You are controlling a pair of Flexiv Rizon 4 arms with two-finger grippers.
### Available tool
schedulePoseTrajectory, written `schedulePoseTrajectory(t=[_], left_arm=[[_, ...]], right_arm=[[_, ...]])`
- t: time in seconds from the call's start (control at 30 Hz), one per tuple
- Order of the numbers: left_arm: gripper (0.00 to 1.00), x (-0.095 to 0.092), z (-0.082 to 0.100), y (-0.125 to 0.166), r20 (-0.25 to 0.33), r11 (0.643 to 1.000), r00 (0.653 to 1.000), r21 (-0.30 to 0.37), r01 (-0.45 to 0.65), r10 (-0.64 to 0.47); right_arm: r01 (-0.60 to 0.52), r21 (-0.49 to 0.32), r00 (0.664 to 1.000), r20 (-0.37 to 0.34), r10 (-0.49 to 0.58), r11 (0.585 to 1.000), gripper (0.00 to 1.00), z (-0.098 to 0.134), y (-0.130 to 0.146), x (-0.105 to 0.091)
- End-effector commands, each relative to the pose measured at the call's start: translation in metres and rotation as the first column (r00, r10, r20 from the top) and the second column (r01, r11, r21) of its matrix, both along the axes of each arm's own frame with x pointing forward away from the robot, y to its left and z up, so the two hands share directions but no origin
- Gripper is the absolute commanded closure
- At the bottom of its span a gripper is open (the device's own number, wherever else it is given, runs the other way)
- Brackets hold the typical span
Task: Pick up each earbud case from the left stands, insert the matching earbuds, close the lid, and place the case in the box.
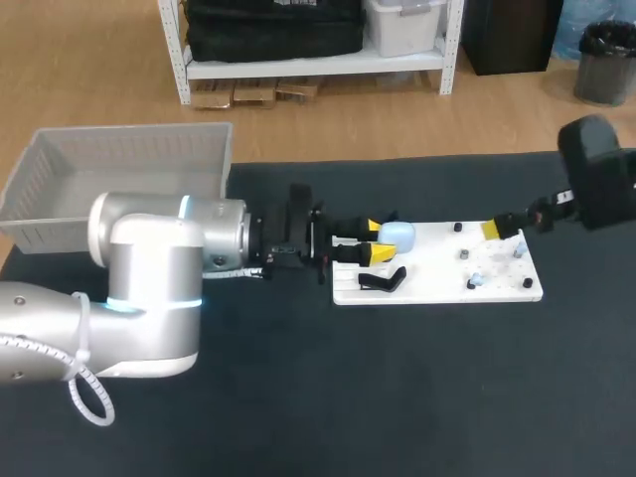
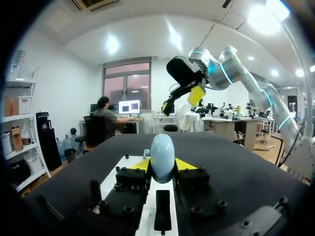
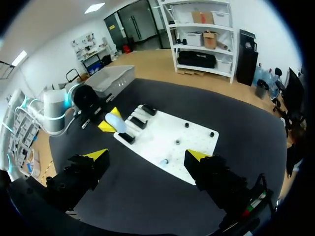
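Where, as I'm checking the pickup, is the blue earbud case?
Head view: the blue earbud case is gripped between the left gripper's yellow tips at the white board's left end, beside a black stand.

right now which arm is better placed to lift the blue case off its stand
Left. The left gripper is closed on the light-blue case from both sides; the right gripper hangs open over the white board's other end.
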State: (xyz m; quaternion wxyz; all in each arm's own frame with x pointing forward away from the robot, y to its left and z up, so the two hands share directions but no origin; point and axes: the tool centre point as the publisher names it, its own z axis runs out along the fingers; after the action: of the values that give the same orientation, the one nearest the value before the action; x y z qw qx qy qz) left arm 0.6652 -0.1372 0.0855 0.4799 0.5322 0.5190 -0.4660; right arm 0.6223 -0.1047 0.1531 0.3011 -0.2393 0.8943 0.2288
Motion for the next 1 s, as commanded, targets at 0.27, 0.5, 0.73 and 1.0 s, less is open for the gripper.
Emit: schedulePoseTrajectory(t=[0.27,0.5,0.73,1.0], left_arm=[[1.0,0.009,-0.006,-0.004,-0.018,0.999,0.999,-0.03,0.035,-0.035],[1.0,0.009,-0.008,-0.005,-0.017,0.999,0.999,-0.006,0.039,-0.039],[1.0,0.009,-0.008,-0.004,-0.017,0.999,0.999,0.0,0.039,-0.039],[1.0,0.009,-0.008,-0.004,-0.017,0.999,0.999,0.0,0.039,-0.039]], right_arm=[[0.003,-0.036,1.0,-0.022,-0.004,0.999,0.0,-0.006,0.03,-0.019],[-0.002,-0.036,0.999,-0.036,0.001,0.999,0.0,-0.009,0.039,-0.02],[-0.008,-0.041,0.999,-0.048,0.006,0.999,0.0,-0.013,0.047,-0.015],[-0.028,-0.068,0.997,-0.073,0.023,0.997,0.0,-0.024,0.068,-0.003]])
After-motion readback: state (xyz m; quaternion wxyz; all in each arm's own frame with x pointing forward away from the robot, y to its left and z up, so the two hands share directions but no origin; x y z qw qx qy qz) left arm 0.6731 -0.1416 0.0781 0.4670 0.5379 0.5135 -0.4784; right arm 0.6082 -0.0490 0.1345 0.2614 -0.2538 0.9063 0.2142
